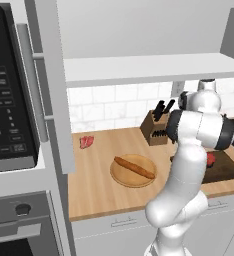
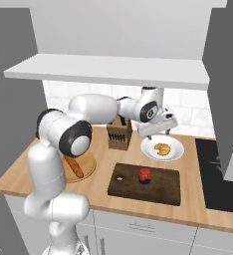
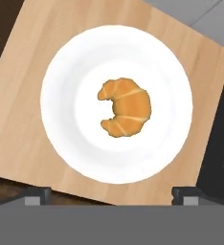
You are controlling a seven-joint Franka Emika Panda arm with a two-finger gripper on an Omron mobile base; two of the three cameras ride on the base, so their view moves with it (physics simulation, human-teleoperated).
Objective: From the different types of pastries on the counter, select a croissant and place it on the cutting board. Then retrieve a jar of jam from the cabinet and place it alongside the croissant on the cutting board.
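Gripper (image 2: 157, 130) hangs above white plate (image 2: 174, 152), jaws spread wide, holding nothing, touching nothing. Croissant (image 3: 125, 107) lies at plate centre, on bench (image 2: 103, 164) behind cutting board (image 2: 163, 187). Small red jar (image 2: 145, 174) sits on cutting board.

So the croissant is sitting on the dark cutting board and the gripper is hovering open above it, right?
Not quite: the croissant lies on a white plate, not the cutting board, as the hand view shows. The gripper does hover open above it.
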